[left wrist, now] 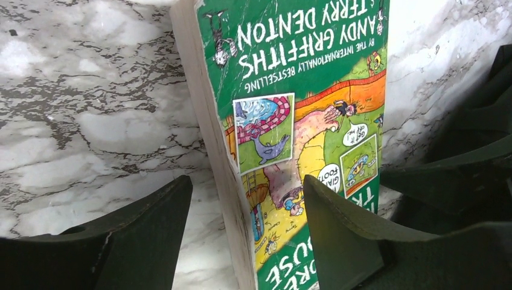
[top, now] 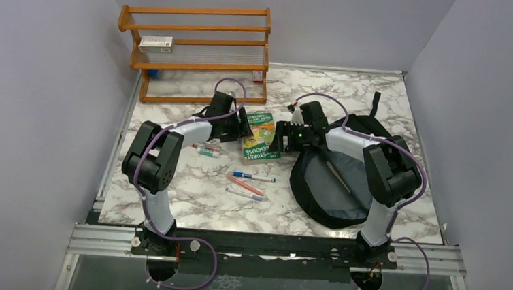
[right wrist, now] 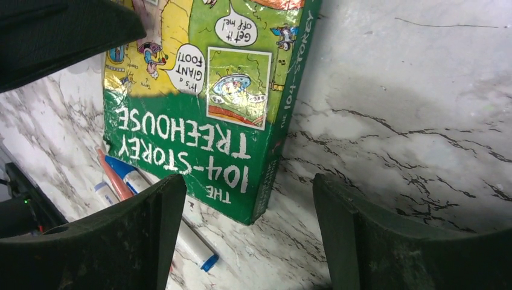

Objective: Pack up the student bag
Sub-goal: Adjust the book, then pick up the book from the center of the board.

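A: The left gripper [left wrist: 247, 181] — how wide?
B: Wide open, astride the long page edge of the green book [left wrist: 290, 121]: one finger [left wrist: 139, 241] over the marble table [left wrist: 90, 121], the other above the cover. Nothing pinched; contact I cannot tell.
A: And the right gripper [right wrist: 249, 181]?
B: Wide open too and empty — its jaws flank the book's spine corner, pens [right wrist: 130, 178] just past it. The student bag [top: 336, 191] lies at its outer side under the right arm, mouth gaping, grey lining showing.
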